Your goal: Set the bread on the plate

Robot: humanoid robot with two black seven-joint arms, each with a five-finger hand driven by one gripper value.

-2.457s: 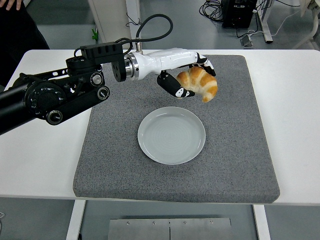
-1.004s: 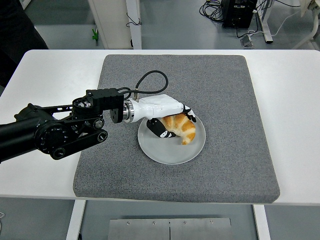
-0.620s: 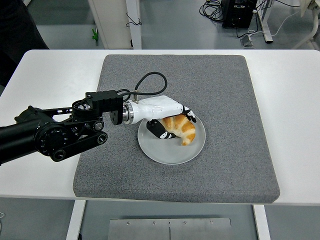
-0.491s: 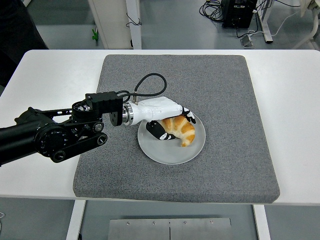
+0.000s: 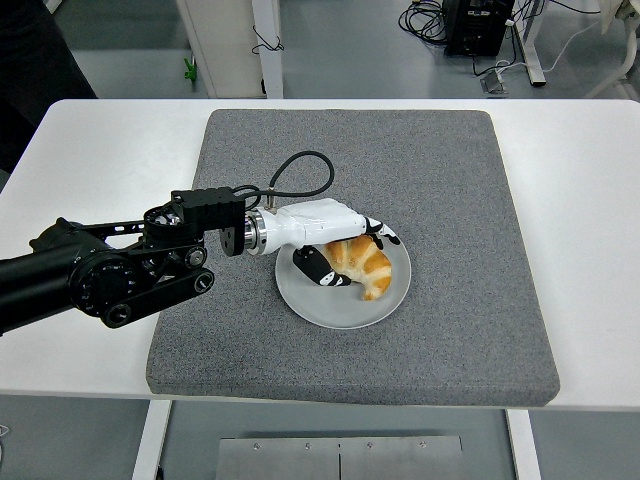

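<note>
White and wide, the surface [image 5: 90,160] carries a grey felt-like square mat [image 5: 470,200], and the floor behind it shows a tangle of cables and stand legs. On the mat sits the round pale grey ceramic plate [image 5: 340,310], and the golden-brown curved croissant [image 5: 362,265] now lies inside its rim, on the upper right part of the dish. A couple of seconds ago this bread hung in the air beyond the plate's far edge; since then it has been carried down, and over the last second it has barely shifted, settling a touch lower and to the right. The left robot hand [image 5: 335,250], white-shelled with black fingertips, is still clamped on the croissant, thumb underneath on the near side and fingers [image 5: 382,233] draped over the top. The black left arm [image 5: 110,275] reaches in low across the mat's left edge. The right arm is out of view. By my reading the carrying is done and the bread appears to rest on the dish, so what remains is for the grip to loosen and the hand to pull away without dragging the croissant off the plate.
</note>
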